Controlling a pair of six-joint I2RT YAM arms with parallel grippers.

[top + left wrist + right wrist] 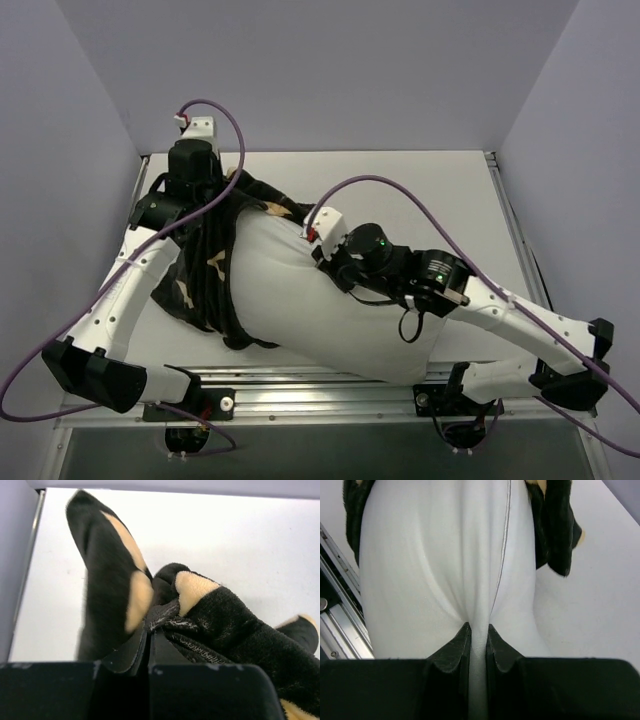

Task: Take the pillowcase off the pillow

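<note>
top view: the pillow [330,300] is held up above the tabletop [440,190], with the pillowcase [205,270] bunched over its left end.
left wrist: the left fingers [127,655] are clenched on a pillowcase fold.
right wrist: the right fingers [451,652] are pinching a ridge of the pillow.

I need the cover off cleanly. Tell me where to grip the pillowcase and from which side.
Grip the pillowcase at its bunched far-left end, coming from the left, away from the pillow. The fabric there lies in slack folds, so it likely pinches alone; the left gripper is shut on such a fold.
</note>
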